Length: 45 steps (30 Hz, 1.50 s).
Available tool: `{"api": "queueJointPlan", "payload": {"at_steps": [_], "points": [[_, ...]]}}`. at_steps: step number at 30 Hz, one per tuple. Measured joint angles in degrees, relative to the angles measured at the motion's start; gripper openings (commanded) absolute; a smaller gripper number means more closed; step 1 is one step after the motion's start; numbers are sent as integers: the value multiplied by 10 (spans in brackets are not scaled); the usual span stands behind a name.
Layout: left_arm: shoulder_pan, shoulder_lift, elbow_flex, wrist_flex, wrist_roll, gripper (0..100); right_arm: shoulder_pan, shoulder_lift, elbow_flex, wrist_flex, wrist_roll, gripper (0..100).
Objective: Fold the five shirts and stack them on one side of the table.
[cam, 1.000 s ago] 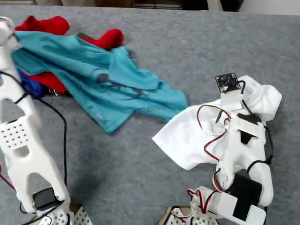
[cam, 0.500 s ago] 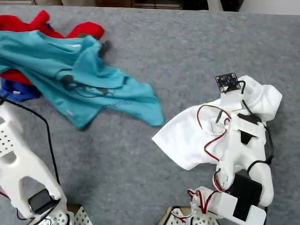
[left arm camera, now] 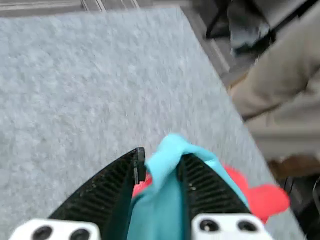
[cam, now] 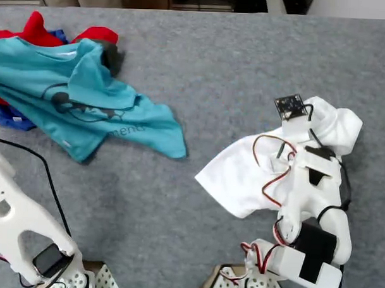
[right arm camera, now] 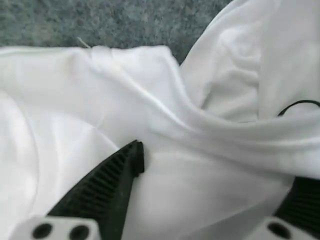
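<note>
Opening my left claw on the teal shirt [left arm camera: 160,215]: both black fingers [left arm camera: 110,187] stand a little apart around a fold of cloth that pokes up between the tips. Red shirt [left arm camera: 262,197] sits just behind the teal one in that wrist view, with the grey surface [left arm camera: 100,75] beyond.

High view: teal shirt [cam: 86,109] lies spread and crumpled at the far left of the surface [cam: 233,69], one corner trailing toward the middle. It lies over the red shirt [cam: 35,28], which peeks out along its far edge. It also covers a blue shirt [cam: 10,117], which pokes out on the near side by the left edge. A dark bit of cloth [cam: 111,56] touches the teal shirt's far right edge; can't tell what it is. My left arm [cam: 22,217] stands at the near left corner.

Right claw [right arm camera: 217,167] is spread wide, fingers [right arm camera: 112,185] well apart, nothing gripped. It sits low over the white shirt [right arm camera: 150,90], with folds of cloth running between and under the fingers. Can't tell if the tips actually touch the cloth.

White shirt [cam: 232,177] is a rumpled heap on the right side of the surface, well apart from the teal pile, with bare grey between them. My right arm [cam: 311,186] lies across it and covers its middle. Cloth sticks out toward the centre on one side and at the far right on the other. No shirt is folded or stacked yet.
</note>
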Motion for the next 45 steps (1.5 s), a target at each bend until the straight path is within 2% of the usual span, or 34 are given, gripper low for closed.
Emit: {"api": "queueJointPlan", "payload": {"at_steps": [5,8,12,15,17,20,25,30,35,37,42,44,45], "points": [[-19,0,-1,-24,38,372,0,0,0,0,0,455],[-11,0,-1,-16,41,450,0,0,0,0,0,455],[26,-18,-1,60,26,463,0,0,0,0,0,455],[91,-55,-1,145,-25,464,0,0,0,0,0,455],[147,-65,0,174,-55,464,0,0,0,0,0,455],[217,-62,32,176,-95,461,0,0,0,0,0,455],[281,1,133,125,-142,458,0,0,0,0,0,455],[280,77,185,47,-142,403,0,0,0,0,0,455],[280,166,185,-20,-135,336,0,0,0,0,0,455],[278,194,176,-33,-135,272,0,0,0,0,0,455],[265,221,142,-25,-133,5,0,0,0,0,0,455],[255,221,141,-28,-132,46,0,0,0,0,0,455],[249,220,141,-26,-132,32,0,0,0,0,0,455]]}}
